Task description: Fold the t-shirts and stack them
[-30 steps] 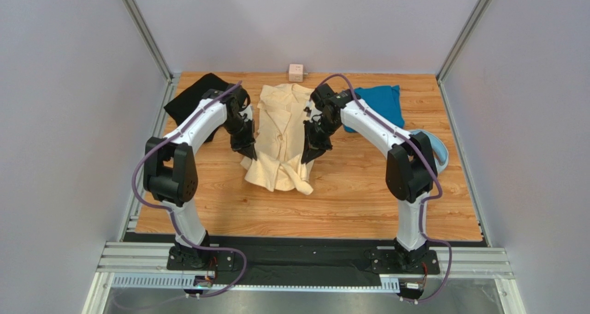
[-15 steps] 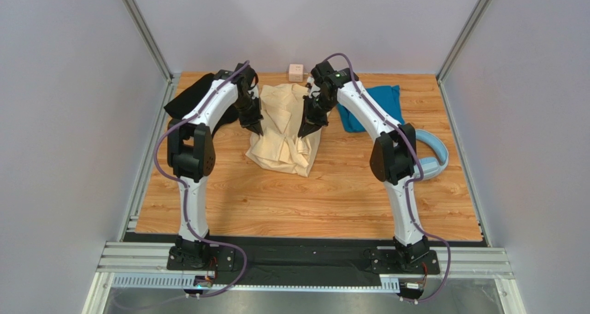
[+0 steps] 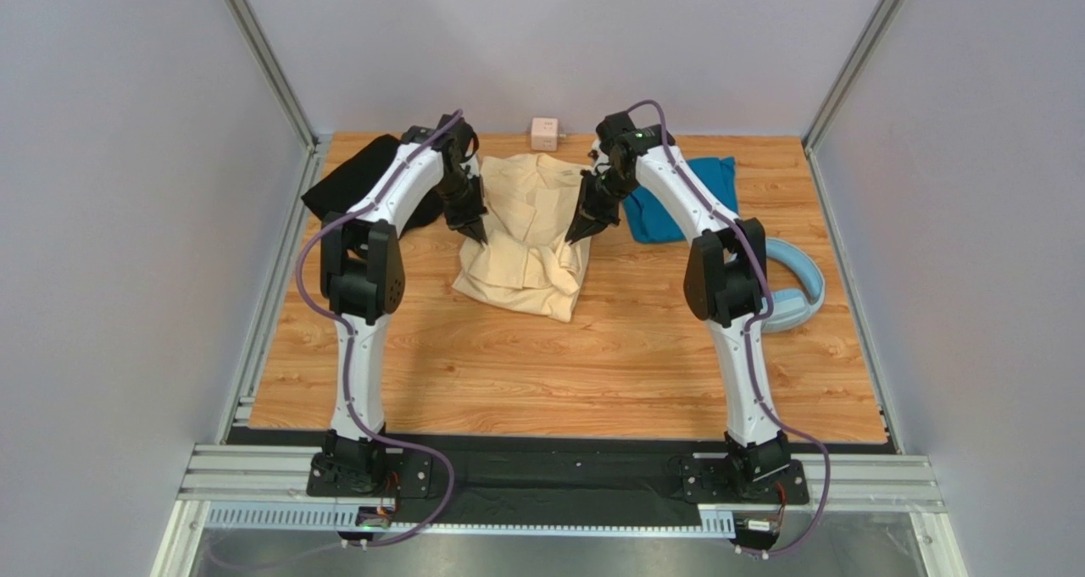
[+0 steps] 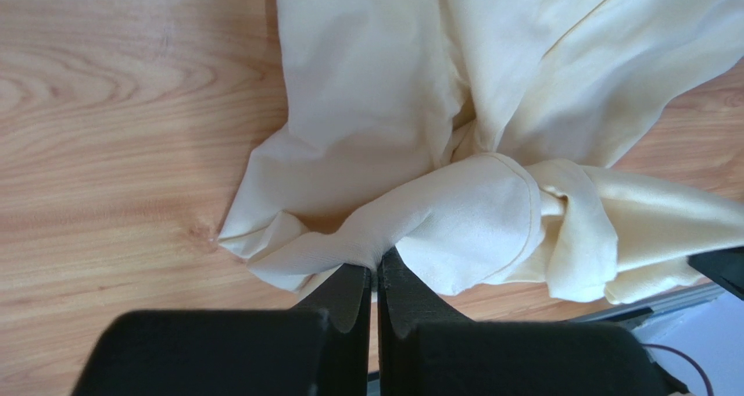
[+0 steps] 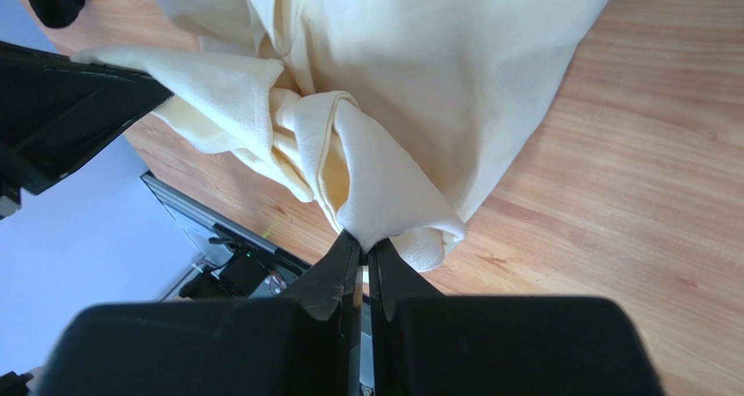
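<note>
The cream-yellow t-shirt [image 3: 525,228] lies bunched and doubled over at the middle back of the table. My left gripper [image 3: 483,238] is shut on its left edge; in the left wrist view the fingertips [image 4: 377,270] pinch a fold of cream cloth [image 4: 393,108]. My right gripper [image 3: 572,238] is shut on the right edge, where its tips [image 5: 365,244] nip a cream fold [image 5: 419,82]. The black t-shirt [image 3: 350,177] lies crumpled at the back left. At the back right, behind the right arm, lies the teal t-shirt [image 3: 688,196].
A small pink cube [image 3: 545,132] stands at the back edge just beyond the cream shirt. Light-blue headphones [image 3: 796,291] lie at the right side, near the right arm's elbow. Grey walls and metal rails close in the wooden table [image 3: 573,374].
Both arms have swung toward the back, carrying the cream shirt's near end up and over itself. The shirt now covers a shorter, bunched patch.
</note>
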Motion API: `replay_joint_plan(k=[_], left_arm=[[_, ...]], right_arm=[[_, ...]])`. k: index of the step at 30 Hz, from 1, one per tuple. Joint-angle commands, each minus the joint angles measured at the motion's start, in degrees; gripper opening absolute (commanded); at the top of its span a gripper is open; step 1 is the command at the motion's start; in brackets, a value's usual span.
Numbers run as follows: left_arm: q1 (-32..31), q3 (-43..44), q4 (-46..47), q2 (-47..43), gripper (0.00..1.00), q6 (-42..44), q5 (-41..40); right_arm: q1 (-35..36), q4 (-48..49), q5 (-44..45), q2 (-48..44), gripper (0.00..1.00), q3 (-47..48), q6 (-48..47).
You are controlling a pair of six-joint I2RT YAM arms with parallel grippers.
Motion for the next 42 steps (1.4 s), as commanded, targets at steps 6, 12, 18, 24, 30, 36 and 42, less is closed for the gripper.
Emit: replay_joint_plan(k=[6,12,18,24,30,36,42], left_arm=[[0.33,5.77,4.03,4.53,0.06,-0.31,3.84],[0.42,6.21,5.35,7.87,0.17,-0.39,5.77],[1.03,6.65,9.91,9.19,0.28,-2.76,9.2],[3.67,7.35,12.47,9.81,0.28,-7.34,9.99],[5.43,5.25,10.71,7.27,0.28,-4.8,5.88],[5.69,-7.3,13.95,-4.32,0.28,-1.45,1.13],[2.36,-25.94,21.96,-21.72,0.26,1.53,2.45]], right_arm=[[-0.34,5.39,0.36,2.64,0.11,2.04,3.0],[-1.74,10.65,-2.88,2.37,0.31,-2.26,7.83],[-5.08,21.46,-7.72,-0.35,0.31,-12.63,18.71],[-7.8,23.94,-5.09,-3.86,0.26,-14.84,22.6],[-10.0,24.38,-4.47,-7.2,0.28,-17.38,22.6],[-9.39,25.19,-11.32,-11.68,0.28,-18.35,17.87],[-0.44,11.04,-8.78,-14.24,0.28,-17.64,3.29]])
